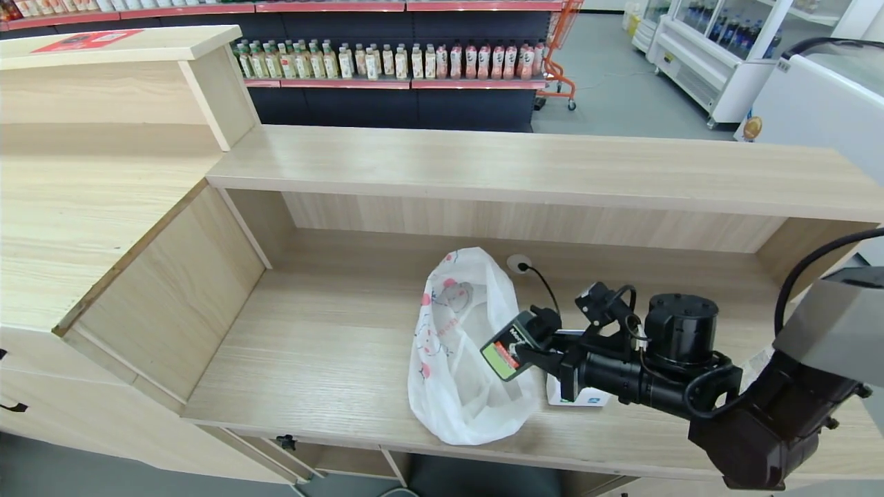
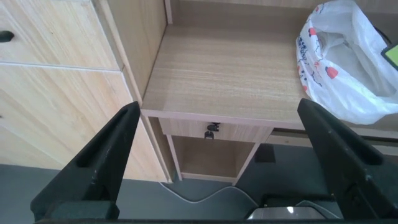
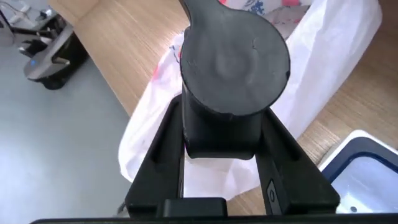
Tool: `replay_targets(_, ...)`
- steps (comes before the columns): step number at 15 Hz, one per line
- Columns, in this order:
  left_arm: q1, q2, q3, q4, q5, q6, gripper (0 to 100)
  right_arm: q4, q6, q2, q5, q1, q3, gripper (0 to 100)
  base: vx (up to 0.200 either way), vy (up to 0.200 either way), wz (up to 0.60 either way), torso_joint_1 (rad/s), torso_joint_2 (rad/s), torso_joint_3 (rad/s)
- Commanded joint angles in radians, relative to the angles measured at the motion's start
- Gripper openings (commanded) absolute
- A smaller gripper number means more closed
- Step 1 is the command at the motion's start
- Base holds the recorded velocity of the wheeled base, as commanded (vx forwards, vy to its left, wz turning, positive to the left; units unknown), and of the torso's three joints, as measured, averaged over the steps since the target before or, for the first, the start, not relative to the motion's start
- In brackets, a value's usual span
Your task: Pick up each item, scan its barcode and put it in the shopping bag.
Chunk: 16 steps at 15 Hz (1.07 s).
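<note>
A white plastic shopping bag (image 1: 456,373) with pink prints lies open on the wooden desk (image 1: 311,352). My right gripper (image 1: 535,338) is shut on a black container with a green and red label (image 1: 506,351), held at the bag's right rim, just above the opening. In the right wrist view the black container (image 3: 233,68) sits between the fingers (image 3: 158,162), with the bag (image 3: 329,56) beyond it. My left gripper (image 2: 217,109) is open and holds nothing, raised in front of the desk's front edge, left of the bag (image 2: 348,62).
A white and blue box (image 1: 579,396) lies on the desk under my right arm, also seen as the box (image 3: 360,180) beside the bag. A black cable runs from a socket (image 1: 519,263) at the back. A raised counter (image 1: 552,166) walls the desk behind, a side panel (image 1: 166,290) on the left.
</note>
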State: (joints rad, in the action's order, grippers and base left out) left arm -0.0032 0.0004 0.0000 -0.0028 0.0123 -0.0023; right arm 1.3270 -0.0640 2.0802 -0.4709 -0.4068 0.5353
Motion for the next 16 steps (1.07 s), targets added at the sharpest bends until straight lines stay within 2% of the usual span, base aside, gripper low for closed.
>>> replay_targets(1, 0.000, 0.001, 0.000, 0.000, 0.000, -0.001, 100, 0.035, -0.028, 0.087, -0.002, -0.003, -0.025, 0, 0.000, 0.000, 0.00, 0.000, 0.00, 0.000)
replay_targets(4, 0.000, 0.001, 0.000, 0.000, 0.000, -0.001, 100, 0.078, -0.039, 0.120, 0.001, -0.033, -0.031, 0, 0.000, 0.000, 0.00, 0.000, 0.00, 0.000)
replay_targets(5, 0.000, 0.001, 0.000, 0.000, 0.000, -0.001, 100, 0.129, -0.042, 0.155, 0.003, -0.055, -0.023, 0, 0.000, 0.000, 0.00, 0.000, 0.00, 0.000)
replay_targets(8, 0.000, 0.001, 0.000, 0.000, 0.000, -0.001, 100, 0.244, -0.100, 0.251, 0.014, -0.044, -0.020, 0, 0.000, 0.000, 0.00, 0.000, 0.00, 0.000)
replay_targets(16, 0.000, 0.001, 0.000, 0.000, 0.000, -0.001, 100, 0.244, -0.138, 0.291, 0.043, -0.040, -0.005, 0, 0.000, 0.000, 0.00, 0.000, 0.00, 0.000)
